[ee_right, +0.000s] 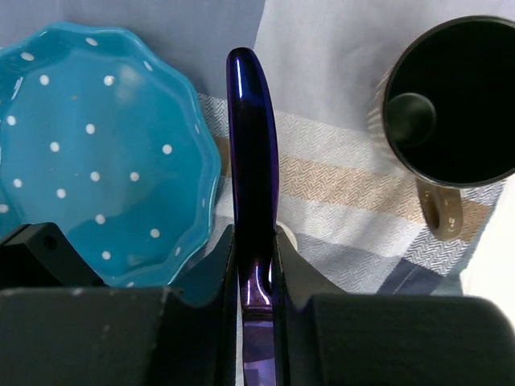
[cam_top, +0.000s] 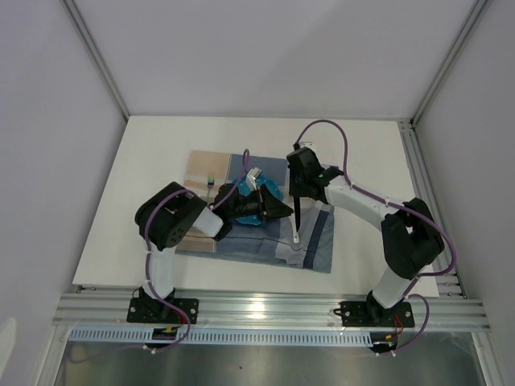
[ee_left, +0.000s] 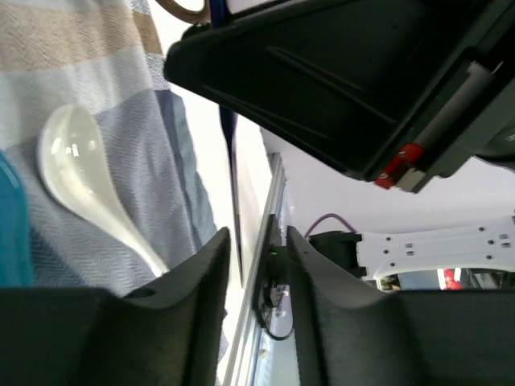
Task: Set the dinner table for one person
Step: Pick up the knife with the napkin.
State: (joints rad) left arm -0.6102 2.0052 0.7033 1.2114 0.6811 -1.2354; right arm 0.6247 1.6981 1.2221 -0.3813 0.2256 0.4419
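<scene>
1. The counter [cam_top: 153, 161], the dinner table itself, is white with silver rails. It carries the placemat, which lies on its middle part, nearer my bases than the far edge.
2. The placemat [cam_top: 314, 245] is a checked cloth in blue, grey and beige.
3. The teal plate [ee_right: 96, 145], dotted white with a wavy rim, sits on the placemat.
4. My left tool [ee_left: 256, 241] hangs low over the placemat, fingers slightly parted with nothing between them.
5. My right tool [ee_right: 253, 241] is above the placemat, clamped on the dark blue utensil.
6. The dark mug [ee_right: 455, 96] stands upright on the placemat.
7. The dark blue utensil [ee_right: 251, 145] points across the placemat, between plate and mug.
8. The white spoon [ee_left: 76, 161] lies bowl-up on the placemat.
</scene>
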